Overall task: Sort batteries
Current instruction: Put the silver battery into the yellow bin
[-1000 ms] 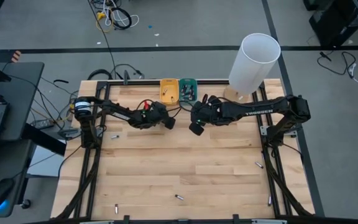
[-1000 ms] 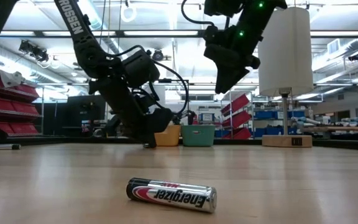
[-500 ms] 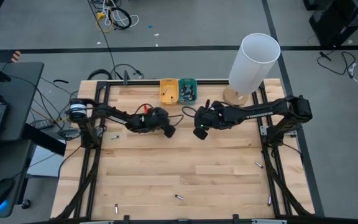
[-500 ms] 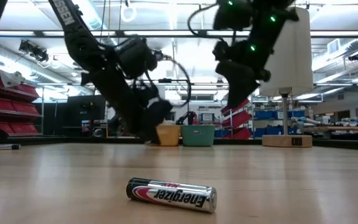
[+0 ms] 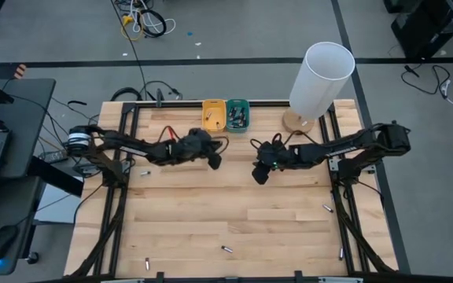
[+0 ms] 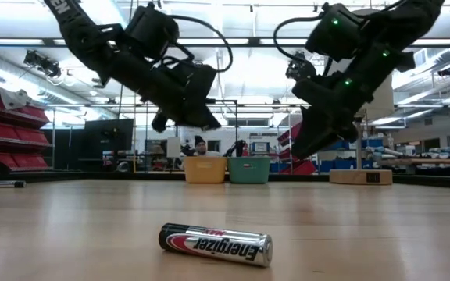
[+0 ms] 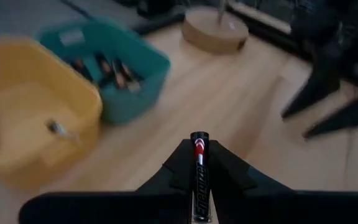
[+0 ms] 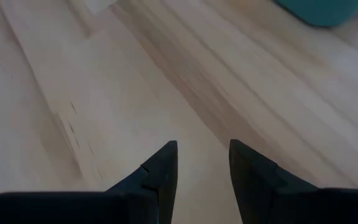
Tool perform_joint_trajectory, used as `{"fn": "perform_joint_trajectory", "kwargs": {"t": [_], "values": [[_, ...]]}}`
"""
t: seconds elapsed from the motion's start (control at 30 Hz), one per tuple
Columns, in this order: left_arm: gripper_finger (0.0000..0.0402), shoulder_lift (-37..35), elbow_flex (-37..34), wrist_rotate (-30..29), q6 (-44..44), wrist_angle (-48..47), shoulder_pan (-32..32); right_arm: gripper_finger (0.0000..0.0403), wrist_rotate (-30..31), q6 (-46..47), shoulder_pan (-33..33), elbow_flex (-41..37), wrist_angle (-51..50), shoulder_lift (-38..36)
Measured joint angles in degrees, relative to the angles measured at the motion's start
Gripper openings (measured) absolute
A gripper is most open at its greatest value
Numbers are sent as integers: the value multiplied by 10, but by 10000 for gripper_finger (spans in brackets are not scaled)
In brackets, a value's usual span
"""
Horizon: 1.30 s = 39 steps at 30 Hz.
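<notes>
Left wrist view: my left gripper [image 7: 199, 186] pinches a battery [image 7: 199, 163] near yellow tray [image 7: 17, 118] and teal tray [image 7: 132, 74], both part-filled; right gripper [image 8: 202, 165] spread, empty; strays [image 5: 226, 249] remain.

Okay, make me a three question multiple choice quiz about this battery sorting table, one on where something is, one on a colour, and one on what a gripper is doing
1. Where do the two small trays sit?
A. At the table's far edge, side by side
B. In the middle of the table
C. Stacked at a near corner

2. What colour is the tray next to the teal tray?
A. Red
B. Yellow
C. White

3. What is the left gripper doing?
A. Standing open and empty
B. Shut on a battery
C. Gripping the lamp

Answers:
1. A: the yellow tray and the teal tray stand together at the far edge of the table.
2. B: its walls are plainly yellow in the left wrist view.
3. B: the left gripper pinches a battery between its fingers, while the right gripper is open with nothing in it.
</notes>
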Motion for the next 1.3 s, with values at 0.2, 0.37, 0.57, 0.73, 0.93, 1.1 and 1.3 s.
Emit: {"fn": "perform_joint_trajectory", "kwargs": {"t": [0.2,0.37,0.57,0.73,0.93,1.1,1.3], "values": [[41,-15,17,31,48,-1,81,130,-1,6,6,-11,21,-2],[44,-8,27,85,57,-20,154,130,-1,8,7,-11,39,4],[92,-4,27,104,90,-27,199,130,-1,7,8,-11,43,5],[164,-4,27,145,101,-28,208,130,-1,5,7,-11,53,5],[216,-32,27,167,131,-64,208,130,-1,2,10,-11,47,5],[210,-119,28,184,181,-152,216,130,-2,-8,24,-11,29,5],[198,-223,29,196,202,-365,212,130,-2,-22,51,-11,27,5]]}}
